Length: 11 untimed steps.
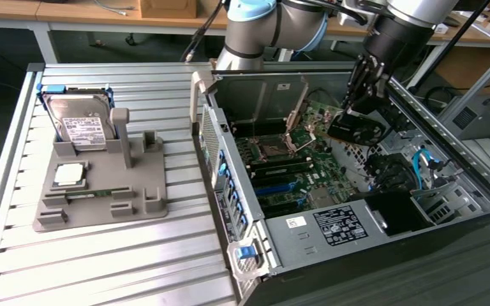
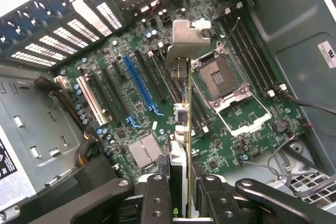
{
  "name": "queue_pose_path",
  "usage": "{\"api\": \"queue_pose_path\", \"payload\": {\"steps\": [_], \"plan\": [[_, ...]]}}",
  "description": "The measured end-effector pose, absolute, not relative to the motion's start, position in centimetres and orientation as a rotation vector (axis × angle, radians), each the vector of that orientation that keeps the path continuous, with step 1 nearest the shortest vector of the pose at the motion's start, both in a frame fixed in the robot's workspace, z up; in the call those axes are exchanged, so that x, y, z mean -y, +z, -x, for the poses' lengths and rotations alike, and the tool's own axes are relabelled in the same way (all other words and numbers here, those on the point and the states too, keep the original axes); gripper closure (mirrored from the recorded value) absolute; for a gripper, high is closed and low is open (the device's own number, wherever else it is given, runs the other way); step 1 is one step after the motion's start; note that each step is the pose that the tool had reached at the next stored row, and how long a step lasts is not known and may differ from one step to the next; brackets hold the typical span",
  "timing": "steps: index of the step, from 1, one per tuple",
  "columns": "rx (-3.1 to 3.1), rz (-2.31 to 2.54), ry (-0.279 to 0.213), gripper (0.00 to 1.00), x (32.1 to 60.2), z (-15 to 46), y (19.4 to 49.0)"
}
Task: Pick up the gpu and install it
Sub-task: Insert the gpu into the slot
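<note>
My gripper (image 1: 360, 105) is clamped on the gpu (image 1: 356, 132), a thin dark expansion card with a round black fan on one face and a silver metal end bracket. In the wrist view my two black fingers (image 2: 157, 198) press on either side of the card (image 2: 181, 124), which shows edge-on and runs away from the gripper (image 2: 184, 195) to its end bracket (image 2: 185, 38) at the far end.

In the exterior view I hold the gpu in the air inside the open grey metal computer case (image 1: 217, 134), towards the exterior view's right. It hangs above the green motherboard (image 1: 313, 166) and is not seated in any slot. The fan face is tilted toward the camera.

Below the card, the wrist view shows the motherboard (image 2: 252, 145) with a long blue expansion slot (image 2: 139, 85) and a white slot (image 2: 92, 100) on one side of the card's edge. The square open metal CPU socket (image 2: 220, 80) lies on the other side. A small ribbed silver heatsink (image 2: 144, 150) sits near the gripper's end of the blue slot.

A silver box-shaped power supply with a black-and-white label (image 1: 339, 226) fills the near end of the case. Outside the case, on the ribbed aluminium counter (image 1: 100, 268), a grey plastic fixture (image 1: 143, 197) stands at the exterior view's left. It holds a boxy silver hard drive with a white label (image 1: 83, 124), propped upright, and a small square silver CPU chip (image 1: 69, 173) lying flat just in front of the drive.
</note>
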State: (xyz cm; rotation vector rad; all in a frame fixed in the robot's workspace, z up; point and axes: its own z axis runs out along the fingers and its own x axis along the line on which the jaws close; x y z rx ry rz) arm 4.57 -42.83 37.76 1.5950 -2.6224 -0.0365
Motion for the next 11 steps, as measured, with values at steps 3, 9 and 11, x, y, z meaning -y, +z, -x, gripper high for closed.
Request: {"api": "queue_pose_path", "payload": {"steps": [3, 9, 11], "plan": [[2.607, -1.620, -0.035, 0.73, 42.83, -4.57, 37.76], [2.574, -1.671, -0.033, 0.73, 42.83, -4.57, 37.76], [2.563, -1.688, -0.032, 0.73, 42.83, -4.57, 37.76]]}}
